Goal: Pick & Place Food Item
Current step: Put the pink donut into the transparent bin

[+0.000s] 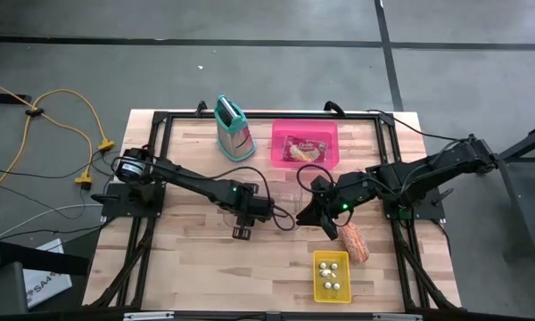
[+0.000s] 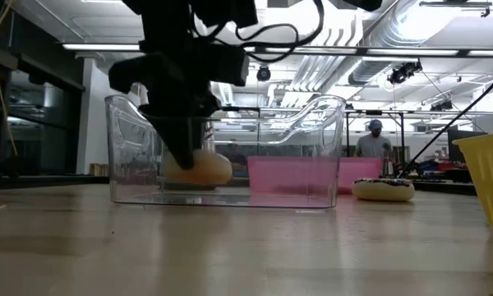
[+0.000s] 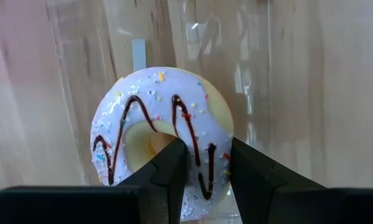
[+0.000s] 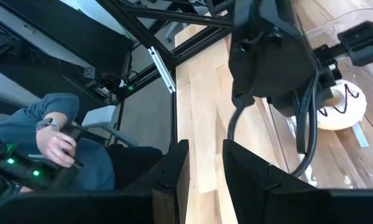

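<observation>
Your left gripper (image 3: 208, 171) is clenched on the donut (image 3: 161, 134): in the left wrist view one finger sits in the donut's hole and the other against its outer rim, pinching the iced ring between them. The donut has pale lilac icing, a dark chocolate zigzag and coloured sprinkles, and fills the centre of that frame. In the low view it shows left of centre, at the bottom of the clear plastic container (image 2: 312, 148), with the dark left gripper (image 2: 181, 144) coming down into the container from the top of the frame; whether the donut touches the container floor you cannot tell. In the high view the left gripper (image 1: 243, 217) is at mid-frame, and the container around it is hard to make out. Your right gripper (image 1: 314, 212) hangs just right of centre, fingers set close together with a narrow gap, nothing between them. Other items in the high view: pink tray (image 1: 325, 134) with a packaged snack (image 1: 305, 150) at upper centre, a teal-topped grater (image 1: 234, 129) to its left, a reddish bread-like item (image 1: 354, 242) at lower right, and a yellow bin (image 1: 331, 278) holding small pale pieces below it. A person (image 2: 372, 140) stands in the background at right in the low view; another person's hand (image 4: 59, 144) shows at left in the right wrist view.
</observation>
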Action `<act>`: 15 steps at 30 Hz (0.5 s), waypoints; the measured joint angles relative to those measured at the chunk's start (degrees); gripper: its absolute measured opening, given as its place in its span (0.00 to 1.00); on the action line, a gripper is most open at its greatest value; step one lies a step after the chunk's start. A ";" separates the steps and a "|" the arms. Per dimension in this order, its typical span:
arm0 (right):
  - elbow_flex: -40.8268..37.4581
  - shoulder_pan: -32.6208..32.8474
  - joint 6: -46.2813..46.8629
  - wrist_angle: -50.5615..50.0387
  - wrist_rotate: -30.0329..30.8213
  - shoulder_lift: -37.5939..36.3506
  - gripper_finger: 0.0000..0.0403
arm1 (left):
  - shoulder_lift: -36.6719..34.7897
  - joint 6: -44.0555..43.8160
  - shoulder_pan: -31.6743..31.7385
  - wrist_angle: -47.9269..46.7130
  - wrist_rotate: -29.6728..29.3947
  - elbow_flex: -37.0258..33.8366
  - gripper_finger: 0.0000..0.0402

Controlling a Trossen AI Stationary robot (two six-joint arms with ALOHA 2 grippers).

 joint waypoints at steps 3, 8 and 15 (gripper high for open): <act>0.00 0.00 0.00 0.00 0.02 0.00 0.21 | 0.39 0.02 0.02 0.50 0.02 0.00 0.26; 0.00 0.01 0.00 0.03 0.05 0.00 0.21 | 0.39 0.04 0.00 0.71 0.60 0.00 0.26; 0.00 0.02 0.00 0.03 -0.04 0.00 0.21 | 0.42 0.06 0.00 0.40 2.45 -0.02 0.35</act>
